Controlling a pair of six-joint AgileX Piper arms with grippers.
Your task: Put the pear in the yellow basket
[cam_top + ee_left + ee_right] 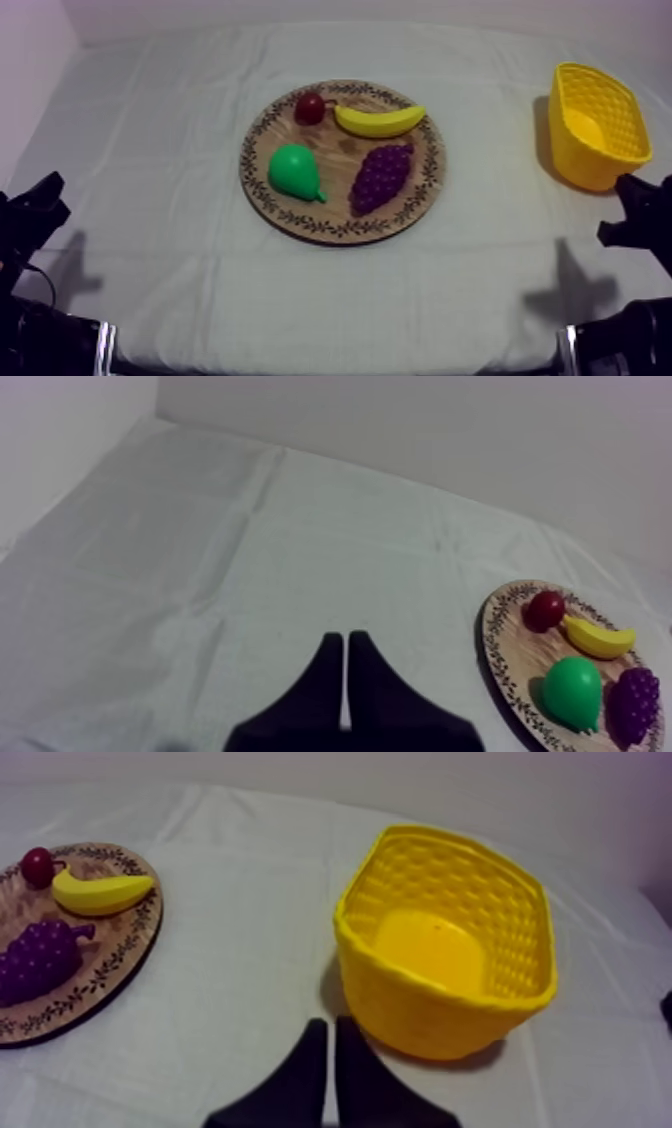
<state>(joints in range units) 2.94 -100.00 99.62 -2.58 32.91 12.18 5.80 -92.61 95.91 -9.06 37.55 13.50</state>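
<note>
The pear lies on the left half of the round wooden board, narrow end pointing toward the bunch of grapes. They are just beside each other, and I cannot tell whether they touch. The small red fruit and the banana sit along the far rim. The yellow basket stands well apart at the table's right side, with nothing in it.

Both arms are low at the near edge. The left gripper has its fingers pressed together on nothing, and so does the right gripper.

The main risks, as I judge them:
- Coming down with the fingers not spread first would push the pear aside rather than take it.
- The pear is rounded and looks smooth — a pinch off its widest part would likely squirt it out, perhaps into the grapes.
- The left gripper is nearer the pear but far from the basket, while the right would reach over the grapes and banana and might nudge them.
- The basket looks light — a release onto its rim could tip it or bounce the pear onto the cloth.
</note>
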